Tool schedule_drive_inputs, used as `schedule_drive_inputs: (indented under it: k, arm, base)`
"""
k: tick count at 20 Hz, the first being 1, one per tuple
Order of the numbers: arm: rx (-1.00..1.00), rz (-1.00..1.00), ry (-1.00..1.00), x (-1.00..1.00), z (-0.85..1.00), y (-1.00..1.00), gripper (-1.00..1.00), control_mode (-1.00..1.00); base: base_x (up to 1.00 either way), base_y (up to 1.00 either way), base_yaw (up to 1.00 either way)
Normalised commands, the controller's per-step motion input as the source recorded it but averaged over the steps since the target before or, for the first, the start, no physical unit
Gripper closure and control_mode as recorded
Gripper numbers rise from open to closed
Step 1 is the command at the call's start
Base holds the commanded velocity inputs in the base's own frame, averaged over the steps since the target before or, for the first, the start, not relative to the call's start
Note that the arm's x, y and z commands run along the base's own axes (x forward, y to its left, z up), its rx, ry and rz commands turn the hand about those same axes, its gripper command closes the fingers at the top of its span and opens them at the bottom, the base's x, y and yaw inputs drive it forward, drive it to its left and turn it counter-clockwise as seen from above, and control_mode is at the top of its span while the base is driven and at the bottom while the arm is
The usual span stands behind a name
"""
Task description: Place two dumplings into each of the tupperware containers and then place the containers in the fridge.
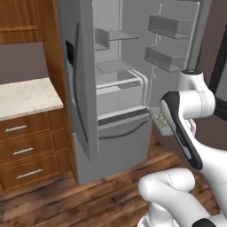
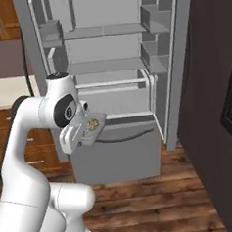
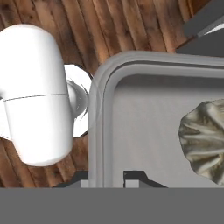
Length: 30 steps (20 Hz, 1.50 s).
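Container (image 2: 92, 127) with a dumpling (image 3: 205, 140) gripped by its rim in the jaws, to be carried level onto a shelf (image 2: 104, 65) of the open fridge (image 2: 172, 84)

Matt grey tupperware container (image 3: 105, 109), crinkled dumpling (image 3: 205, 140), wood-plank floor (image 3: 109, 26)

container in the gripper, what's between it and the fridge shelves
Nothing: in the right base view the held container hangs before the open fridge, only open air between.
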Motion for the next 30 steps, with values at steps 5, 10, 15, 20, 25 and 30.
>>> schedule_drive_inputs:
  k: [5,10,15,20,25,30]
  arm:
    - [0.00,0.00,0.00,0.00,0.00,0.00,1.00,1.00]
    - [0.00,0.00,0.00,0.00,0.00,0.00,1.00,1.00]
    - [0.00,0.00,0.00,0.00,0.00,0.00,1.00,1.00]
    - [0.00,0.00,0.00,0.00,0.00,0.00,1.00,1.00]
    - [0.00,0.00,0.00,0.00,0.00,0.00,1.00,1.00]
    - [0.00,0.00,0.00,0.00,0.00,0.00,1.00,1.00]
  base:
    - [0.70,-0.64,0.64]
    - [0.97,-0.98,0.31]
    - [0.83,-0.21,0.07]
    - [0.56,0.46,-0.02]
    - [0.57,0.35,-0.07]
    - [0.73,-0.11,-0.02]
